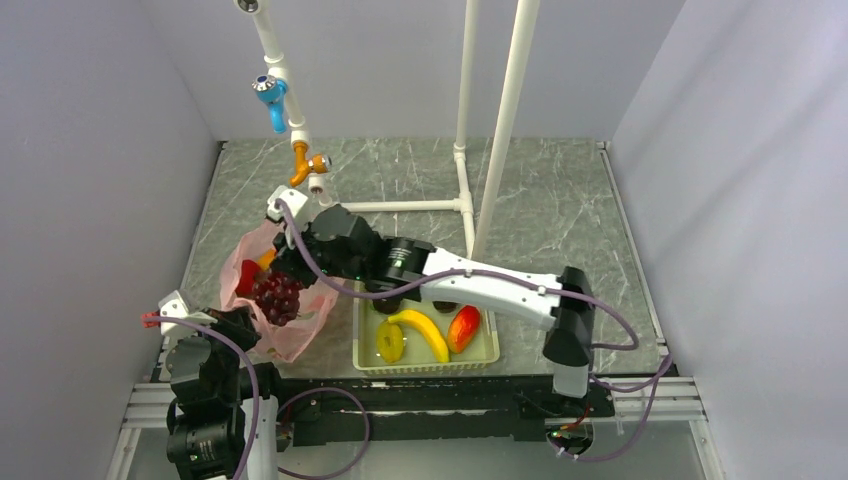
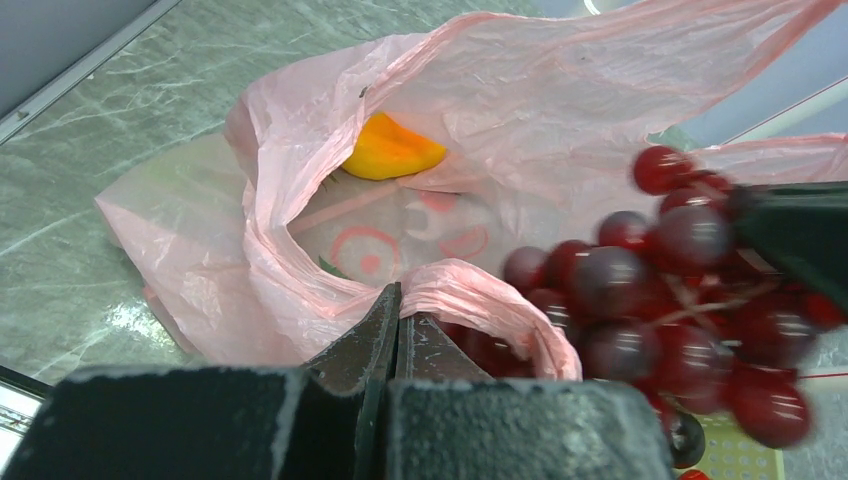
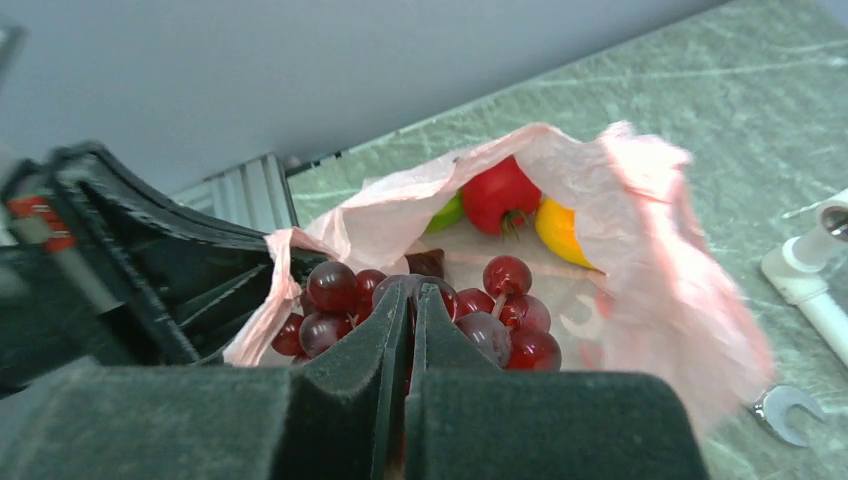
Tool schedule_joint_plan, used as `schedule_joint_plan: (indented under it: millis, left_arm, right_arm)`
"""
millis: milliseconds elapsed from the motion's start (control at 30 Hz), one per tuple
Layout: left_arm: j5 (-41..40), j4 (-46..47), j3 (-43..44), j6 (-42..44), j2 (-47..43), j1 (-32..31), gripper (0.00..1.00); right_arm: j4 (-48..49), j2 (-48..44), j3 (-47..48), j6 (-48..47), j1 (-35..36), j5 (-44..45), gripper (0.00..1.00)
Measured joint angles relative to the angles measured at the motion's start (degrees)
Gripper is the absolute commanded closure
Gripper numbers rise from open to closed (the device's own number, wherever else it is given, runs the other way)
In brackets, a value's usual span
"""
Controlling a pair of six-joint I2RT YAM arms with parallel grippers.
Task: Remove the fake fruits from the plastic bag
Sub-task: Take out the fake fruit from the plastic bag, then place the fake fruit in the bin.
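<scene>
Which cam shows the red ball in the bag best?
Right wrist: the red ball sits clear in the open mouth of the bag. Top external shows a good part of it; left wrist doesn't show it.

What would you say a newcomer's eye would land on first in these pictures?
The dark red grape bunch, clamped in the right gripper at the mouth of the pink plastic bag on the left of the table. Next, the left gripper pinching the bag's rim, and a red round fruit deeper inside the bag.
</scene>
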Motion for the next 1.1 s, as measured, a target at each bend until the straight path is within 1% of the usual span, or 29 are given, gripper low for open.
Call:
schedule_joint_plan:
  millis: [133, 300, 500, 667, 733, 800, 900, 1067, 1100]
  left_arm:
    - [0.0, 0.0, 0.0, 0.02, 0.0, 0.02, 1.0]
    - [0.0, 0.0, 0.0, 0.02, 0.0, 0.02, 1.0]
    - [0.0, 0.0, 0.0, 0.02, 0.0, 0.02, 1.0]
    - [0.0, 0.02, 0.0, 0.02, 0.0, 0.02, 1.0]
    - [0.07, 0.02, 0.0, 0.02, 0.0, 0.02, 1.0]
    - [0.24, 0.02, 0.0, 0.04, 0.0, 0.02, 1.0]
    - [0.46, 0.02, 0.0, 0.04, 0.0, 0.02, 1.0]
    - [0.59, 0.02, 0.0, 0.04, 0.0, 0.13, 1.0]
    - [0.61, 0.02, 0.0, 0.04, 0.0, 0.17, 1.0]
  right_arm:
    - [1.25, -5.05, -2.78, 0.37, -0.07, 0.2, 1.0]
    - [1.14, -12.81, -9.14, -0.11, -0.11, 3.34, 1.0]
    - [1.33, -28.68, -21.22, -2.58, -0.11, 9.9, 1.0]
    - [4.17, -43.78, -34.07, -4.24, -0.61, 18.34, 1.0]
    - [4.11, -47.06, -38.01, -4.24, -1.44, 21.29, 1.0]
    - [3.06, -47.89, -40.81, -3.48, -2.54, 23.89, 1.0]
    - [-0.28, -46.38, -44.37, -1.42, -3.43, 26.12, 1.0]
    - [-5.86, -43.63, -51.06, 3.69, -3.5, 24.81, 1.0]
    - [-6.43, -43.15, -51.82, 4.57, -3.5, 24.2, 0.98]
